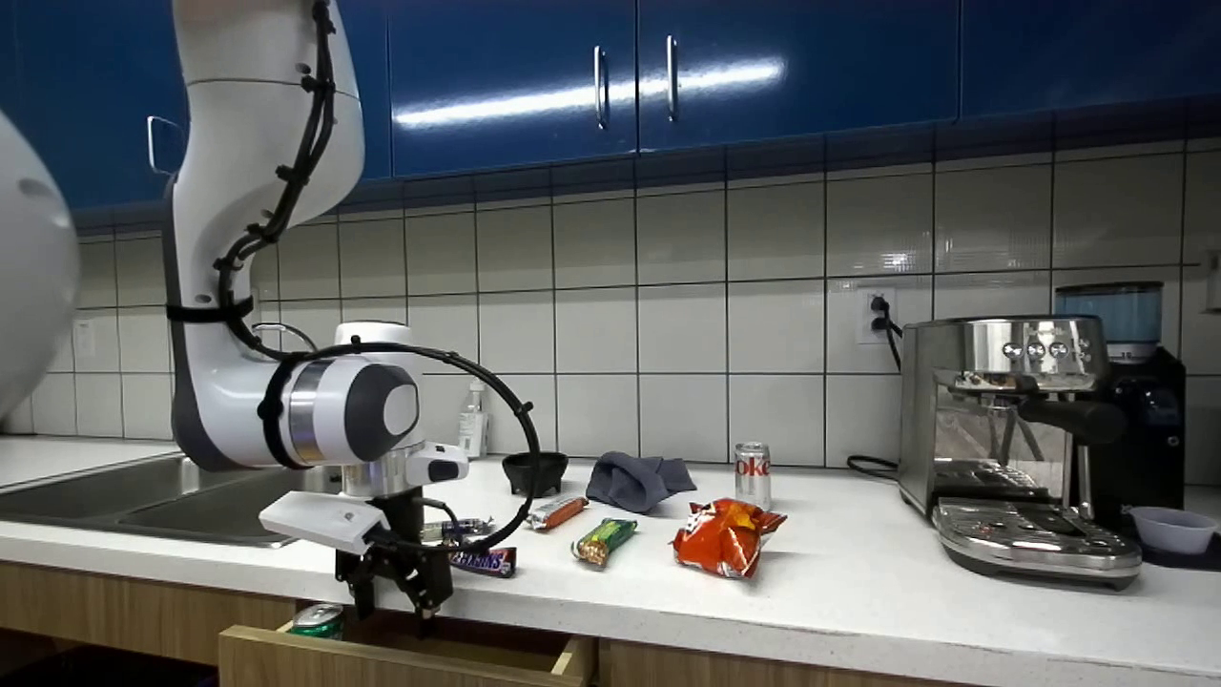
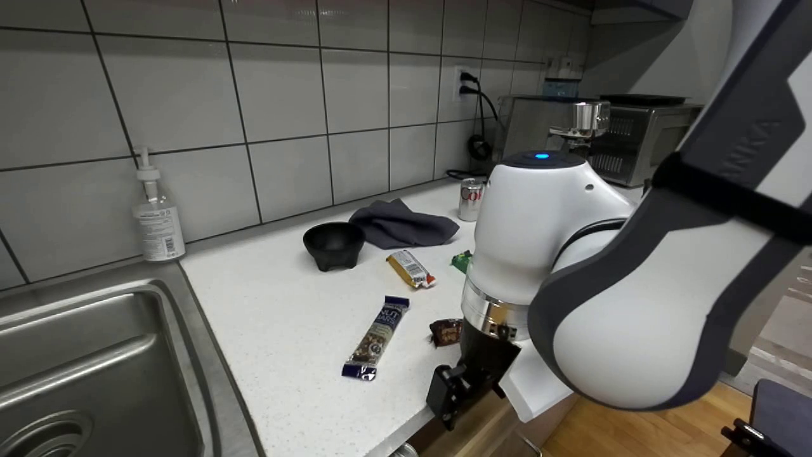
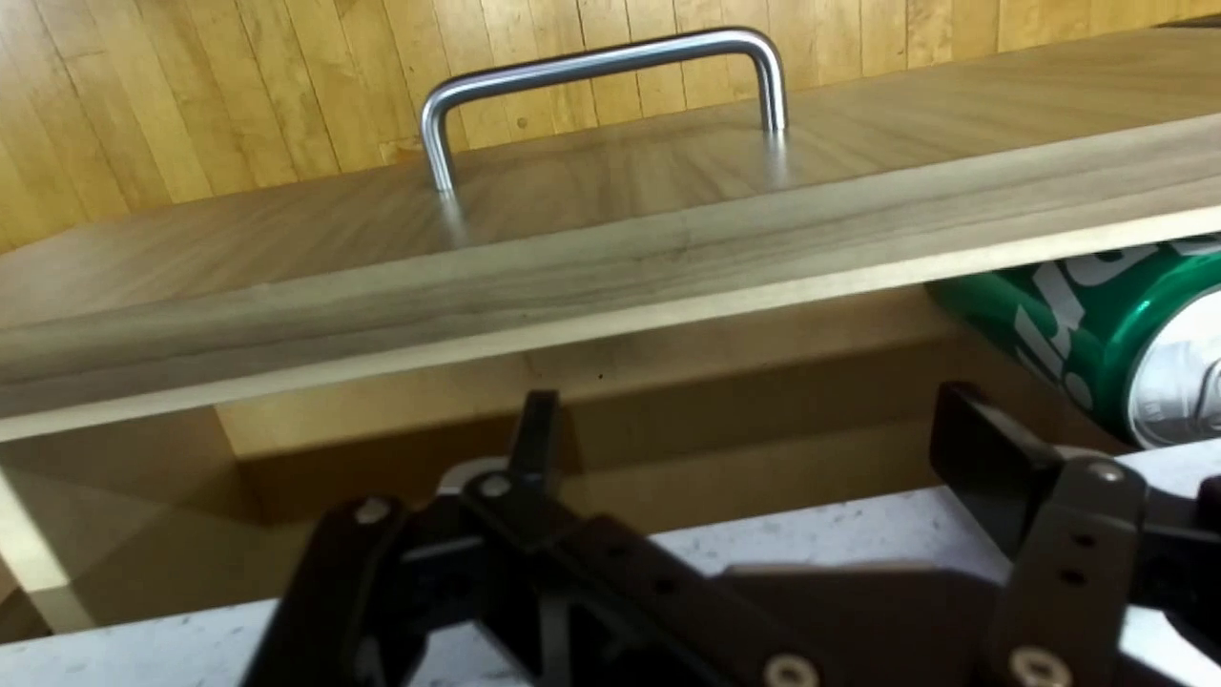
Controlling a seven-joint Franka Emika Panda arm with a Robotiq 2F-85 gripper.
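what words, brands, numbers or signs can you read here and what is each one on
"NUT BARS": blue-ended wrapper
"oke", partial: silver can
"ANKA", partial: the arm's dark panel
"SNICKERS", apparently, upside down: dark wrapper
Too small or blurred to read: labels on the pump bottle and yellow wrapper.
White letters on the green can: cut off, unreadable.

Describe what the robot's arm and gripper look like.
The arm has rounded white shells, a silver ring and dark grey panels, one with lettering partly legible as "ANKA". A blue light shows on one joint. Black cables run along it, tied with black straps. The gripper is black, with two jointed fingers and round metal screws.
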